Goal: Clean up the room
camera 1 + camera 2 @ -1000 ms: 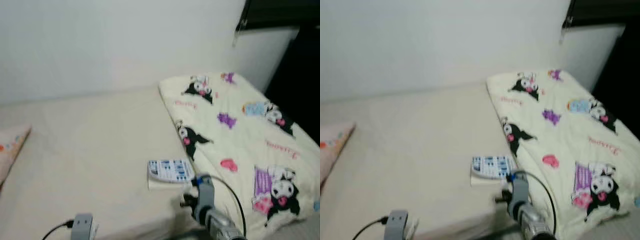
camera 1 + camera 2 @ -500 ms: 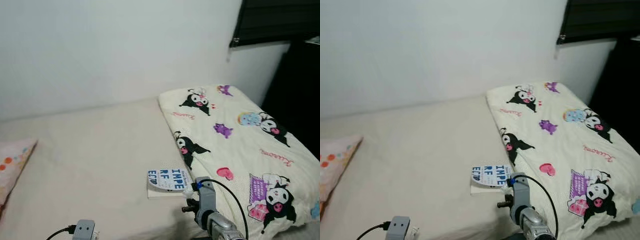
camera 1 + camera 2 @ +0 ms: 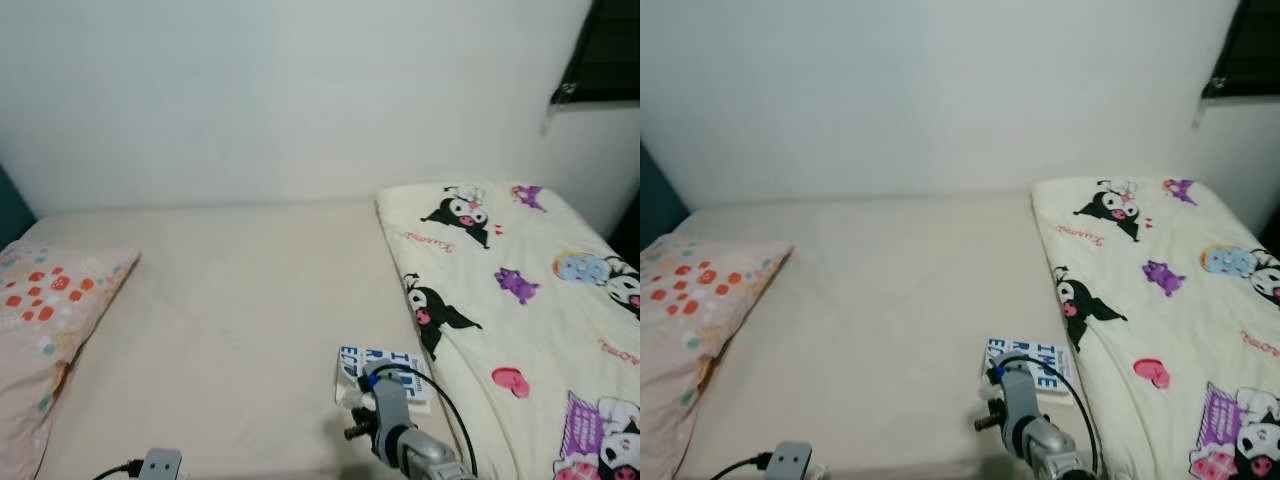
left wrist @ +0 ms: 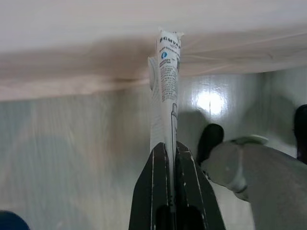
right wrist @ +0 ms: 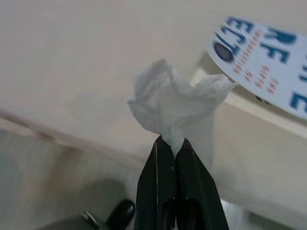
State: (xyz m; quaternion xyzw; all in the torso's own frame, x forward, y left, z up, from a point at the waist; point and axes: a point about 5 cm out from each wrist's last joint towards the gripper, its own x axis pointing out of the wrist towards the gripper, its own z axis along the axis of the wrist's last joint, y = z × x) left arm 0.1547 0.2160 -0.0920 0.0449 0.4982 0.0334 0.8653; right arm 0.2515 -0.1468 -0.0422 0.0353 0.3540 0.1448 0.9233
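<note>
Two grippers are each holding one item. The right gripper (image 5: 168,143) is pinching a crumpled white tissue (image 5: 170,108) between fingers closed fully together; the tissue is bunching out just past the fingertips (image 5: 159,146), with only its lower fold caught between them. In the eye views this gripper is sitting low over the near edge of the bed (image 3: 240,320), and the tissue is showing there only as a small pale lump, too small to resolve. Just beside it a book with blue lettering (image 5: 268,64) on its curled white cover is lying on the bed; the lettering is cut off by the frame edge and partly covered by the right arm (image 3: 405,450), so the full text is not readable.

The left gripper (image 4: 166,151) is clamping a thin white printed packet (image 4: 164,91) edge-on, fingers pressed shut on its lower end. The packet is standing straight out toward the underside edge of the bed; its print is too fine to read. Glossy grey floor (image 4: 72,158) is lying beyond it.

On the bed, a folded cartoon-print blanket (image 3: 520,300) is lying on the robot's right, a dotted pillow (image 3: 50,310) on the left, well apart.
</note>
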